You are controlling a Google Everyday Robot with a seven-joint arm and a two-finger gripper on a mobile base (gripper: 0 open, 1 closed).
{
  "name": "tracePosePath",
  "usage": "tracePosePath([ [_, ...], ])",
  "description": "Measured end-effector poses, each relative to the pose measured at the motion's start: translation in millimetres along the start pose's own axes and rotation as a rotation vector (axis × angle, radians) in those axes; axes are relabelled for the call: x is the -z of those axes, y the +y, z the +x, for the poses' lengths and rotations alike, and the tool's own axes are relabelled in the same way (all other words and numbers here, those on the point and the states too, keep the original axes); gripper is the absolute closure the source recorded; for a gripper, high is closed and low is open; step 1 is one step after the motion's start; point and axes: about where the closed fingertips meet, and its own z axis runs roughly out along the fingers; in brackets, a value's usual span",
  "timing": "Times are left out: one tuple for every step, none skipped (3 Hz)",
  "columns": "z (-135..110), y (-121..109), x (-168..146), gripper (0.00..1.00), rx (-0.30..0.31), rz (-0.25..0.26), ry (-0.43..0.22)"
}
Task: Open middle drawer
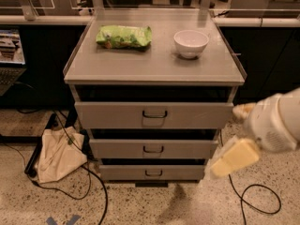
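Note:
The grey cabinet (pixel 93 71) has three drawers stacked in its front. The middle drawer (pixel 187 149) is a mid-sized flat grey panel with a small dark bail handle (pixel 153 149) at its centre, and it sits in line with the other two fronts. The wider top drawer (pixel 197 115) is above it and the narrowest bottom drawer (pixel 178 173) below. My gripper (pixel 233 157), cream coloured on a white arm (pixel 276 123), hangs at the cabinet's right side, level with the middle and bottom drawers and to the right of the handle.
A green snack bag (pixel 124 36) and a white bowl (pixel 191 43) stand on the cabinet top. A beige cloth bag (pixel 56 156) and black cables (pixel 255 203) lie on the speckled floor. Dark counters run behind the cabinet.

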Motion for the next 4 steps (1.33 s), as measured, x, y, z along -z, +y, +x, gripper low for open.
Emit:
tracePosePath([
  [20.1,12.0,-70.4,0.00,-0.205,-0.034,-0.027],
  [21.8,-16.9,-134.3,0.00,-0.345,0.045,-0.029],
  [15.1,-23.4,-127.6,0.00,-0.378,0.070,-0.061],
  [15.9,-21.4,-127.5,0.19,-0.369,0.065,-0.055],
])
